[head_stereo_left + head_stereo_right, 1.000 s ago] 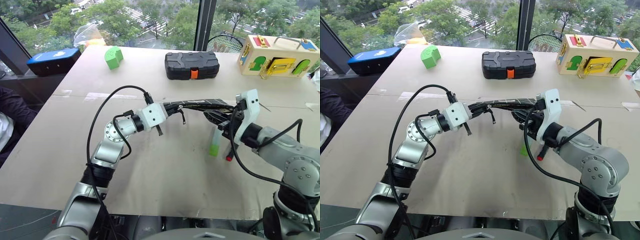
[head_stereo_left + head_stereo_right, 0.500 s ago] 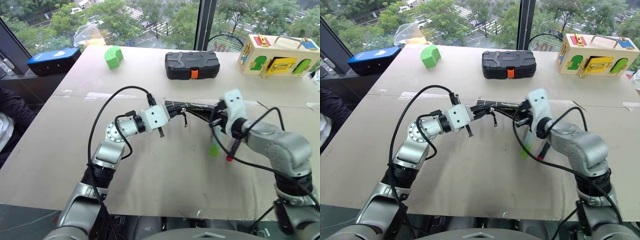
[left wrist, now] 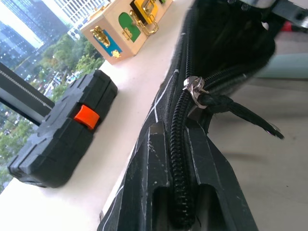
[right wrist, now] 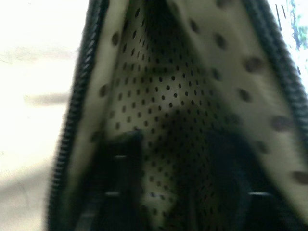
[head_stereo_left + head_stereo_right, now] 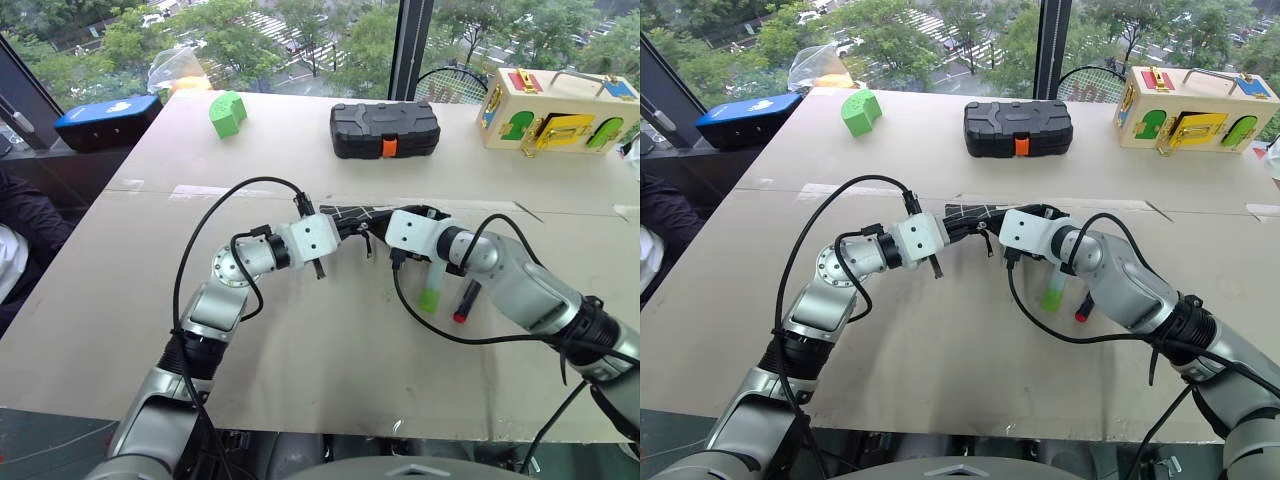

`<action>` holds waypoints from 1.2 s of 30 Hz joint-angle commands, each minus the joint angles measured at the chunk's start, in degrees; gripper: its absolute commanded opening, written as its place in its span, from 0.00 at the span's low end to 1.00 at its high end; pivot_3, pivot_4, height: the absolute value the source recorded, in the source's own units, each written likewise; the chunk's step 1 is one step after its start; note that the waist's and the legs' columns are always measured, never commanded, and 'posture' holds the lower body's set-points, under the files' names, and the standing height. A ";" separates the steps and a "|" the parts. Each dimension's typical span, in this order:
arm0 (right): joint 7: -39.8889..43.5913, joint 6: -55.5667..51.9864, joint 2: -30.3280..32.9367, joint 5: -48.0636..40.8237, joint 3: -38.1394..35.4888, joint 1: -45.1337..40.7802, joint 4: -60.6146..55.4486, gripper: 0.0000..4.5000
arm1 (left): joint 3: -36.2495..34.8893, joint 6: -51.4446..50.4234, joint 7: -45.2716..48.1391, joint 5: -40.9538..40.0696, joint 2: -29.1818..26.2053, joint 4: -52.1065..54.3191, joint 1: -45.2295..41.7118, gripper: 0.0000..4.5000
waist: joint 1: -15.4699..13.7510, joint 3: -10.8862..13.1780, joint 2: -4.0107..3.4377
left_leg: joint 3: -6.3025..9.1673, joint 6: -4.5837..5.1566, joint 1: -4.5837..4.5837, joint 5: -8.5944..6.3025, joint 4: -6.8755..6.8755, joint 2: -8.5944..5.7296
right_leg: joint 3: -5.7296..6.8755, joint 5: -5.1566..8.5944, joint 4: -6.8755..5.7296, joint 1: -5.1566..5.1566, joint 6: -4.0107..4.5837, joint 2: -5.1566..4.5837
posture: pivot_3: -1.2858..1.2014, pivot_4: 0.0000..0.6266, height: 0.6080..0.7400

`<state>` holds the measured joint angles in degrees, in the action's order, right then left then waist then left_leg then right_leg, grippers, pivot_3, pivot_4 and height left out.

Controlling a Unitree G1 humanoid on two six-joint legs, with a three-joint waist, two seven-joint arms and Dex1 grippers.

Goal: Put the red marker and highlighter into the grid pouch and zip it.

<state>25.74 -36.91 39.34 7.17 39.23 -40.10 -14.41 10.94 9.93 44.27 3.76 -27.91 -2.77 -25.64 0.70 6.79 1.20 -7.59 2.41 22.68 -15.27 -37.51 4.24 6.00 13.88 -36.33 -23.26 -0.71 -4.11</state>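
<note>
The grid pouch (image 5: 350, 213) hangs just above the table between my two hands. My left gripper (image 3: 178, 127) is shut on its zipper edge at one end, with the zipper pull (image 3: 195, 91) just beyond the fingertips. My right gripper (image 4: 175, 144) is open, its two fingers spread inside the pouch's mouth against the dotted lining. The highlighter (image 5: 430, 290) lies on the table under my right forearm, green end toward me. The red marker (image 5: 465, 300) lies beside it to the right, red cap toward me.
A black hard case with an orange latch (image 5: 384, 130) sits at the back centre. A green block (image 5: 227, 113) and a blue object (image 5: 105, 120) are at the back left. A wooden latch box (image 5: 555, 110) stands back right. A person's sleeve (image 5: 15, 225) shows at the left edge.
My right hand has rolled over and slid left along the pouch into its mouth, and its fingers have opened. The left hand, the marker and the highlighter have stayed put.
</note>
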 commanded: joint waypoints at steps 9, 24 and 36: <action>4.83 -9.91 -4.19 -3.81 -17.45 5.25 -8.80 0.99 | -1.88 -2.82 -3.18 0.42 -1.16 0.18 -0.61 0.00 | -0.12 -0.02 0.03 | 0.00 0.00 0.00 0.00 -0.01 0.00 | 0.00 0.00 -0.02 0.01 0.00 0.00 | 0.52 0.24 1.00; -11.28 -55.59 -24.80 -10.06 -37.24 20.77 -34.32 0.99 | -2.32 -1.09 -4.25 0.45 -1.66 -4.21 -1.86 0.00 | -0.08 -0.07 0.09 | 0.13 0.01 0.02 -0.01 -0.04 -0.02 | 0.05 -0.01 -0.14 0.01 0.02 -0.03 | 0.52 0.24 1.00; -20.82 -55.59 -38.63 -8.64 -38.25 26.29 -25.33 0.73 | -2.00 -0.93 -2.98 0.13 -1.98 -3.01 -1.82 0.00 | 0.05 -0.18 0.27 | 0.12 -0.05 -0.02 0.03 -0.04 -0.03 | 0.02 -0.01 -0.21 -0.01 0.01 -0.01 | 0.52 0.24 1.00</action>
<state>5.23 -92.00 0.28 -0.84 0.47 -14.49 -40.04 9.54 8.15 41.19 4.36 -29.56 -7.91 -26.71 0.76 6.61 1.47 -7.47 2.36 22.66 -15.24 -37.55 4.21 6.01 13.87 -36.53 -23.27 -0.70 -4.12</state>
